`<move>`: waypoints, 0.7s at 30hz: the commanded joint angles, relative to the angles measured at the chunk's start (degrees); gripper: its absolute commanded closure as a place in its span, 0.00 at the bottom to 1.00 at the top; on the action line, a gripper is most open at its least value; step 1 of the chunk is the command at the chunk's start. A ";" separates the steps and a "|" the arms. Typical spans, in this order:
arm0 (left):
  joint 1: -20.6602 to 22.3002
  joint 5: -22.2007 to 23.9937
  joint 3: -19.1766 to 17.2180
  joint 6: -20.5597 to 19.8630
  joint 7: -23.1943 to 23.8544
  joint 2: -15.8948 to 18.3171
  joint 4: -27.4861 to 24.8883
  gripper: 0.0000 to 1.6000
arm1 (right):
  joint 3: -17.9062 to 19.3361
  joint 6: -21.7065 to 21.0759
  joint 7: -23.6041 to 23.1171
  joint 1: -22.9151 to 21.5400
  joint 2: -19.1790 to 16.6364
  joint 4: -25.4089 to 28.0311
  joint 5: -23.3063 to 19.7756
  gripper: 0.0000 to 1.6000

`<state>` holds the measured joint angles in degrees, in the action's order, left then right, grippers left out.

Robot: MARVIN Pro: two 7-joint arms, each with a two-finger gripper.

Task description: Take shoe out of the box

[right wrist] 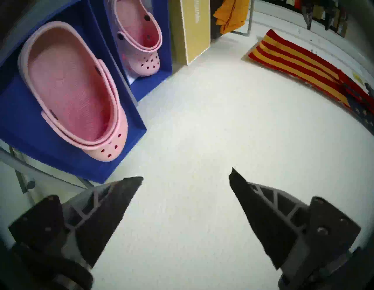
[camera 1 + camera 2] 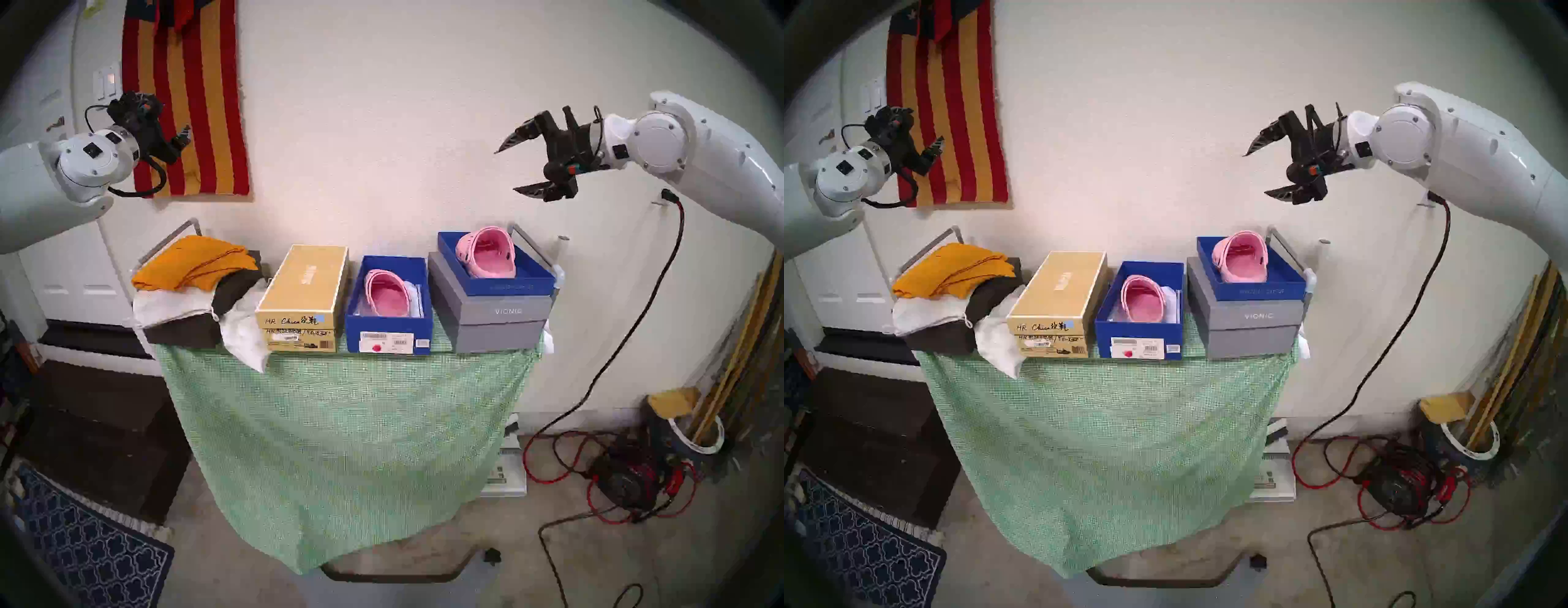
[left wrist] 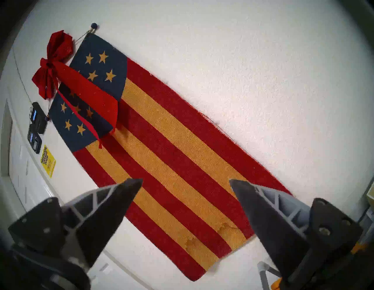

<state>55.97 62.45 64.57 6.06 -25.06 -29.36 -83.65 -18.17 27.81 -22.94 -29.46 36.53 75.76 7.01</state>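
One pink clog [image 2: 487,251] already sits in the blue lid [image 2: 526,283], the other clog [image 2: 388,293] lies in the box [image 2: 388,327] on the counter [image 2: 339,365], and both the right pincer [image 2: 515,170] and the left pincer [image 3: 186,183] hang wide and empty

Even soft indoor light, no glare; fisheye warp w/ dark vignette at edges, slightly soft.

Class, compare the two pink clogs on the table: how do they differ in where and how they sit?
The left clog lies in the deep blue box on white tissue; the right clog sits in the shallow blue lid.
The left clog sits low, near table level; the right clog is raised on the grey box.
Both are pink, perforated, and point toward the wall.
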 commanded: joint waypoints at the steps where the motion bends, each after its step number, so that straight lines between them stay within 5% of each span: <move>1: 0.00 0.00 0.00 0.00 0.01 0.00 0.00 0.00 | 0.65 -0.24 1.75 0.36 -0.38 6.58 -0.48 0.00; 8: 0.00 0.00 0.00 0.00 0.01 0.00 0.00 0.00 | 0.78 -8.54 2.40 -1.16 -5.46 14.93 3.15 0.00; 15: 5.06 -2.00 -3.44 3.50 4.40 -2.68 3.33 0.00 | 0.54 -15.32 2.00 -1.56 -8.29 20.22 6.14 0.00; 21: 8.19 1.76 -8.55 5.62 10.08 -3.64 3.82 0.00 | 0.56 -18.43 2.03 -1.48 -9.26 22.37 7.42 0.00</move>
<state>59.21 61.15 61.16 9.26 -19.68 -30.76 -80.77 -17.63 13.12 -20.90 -30.40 29.94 95.57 13.07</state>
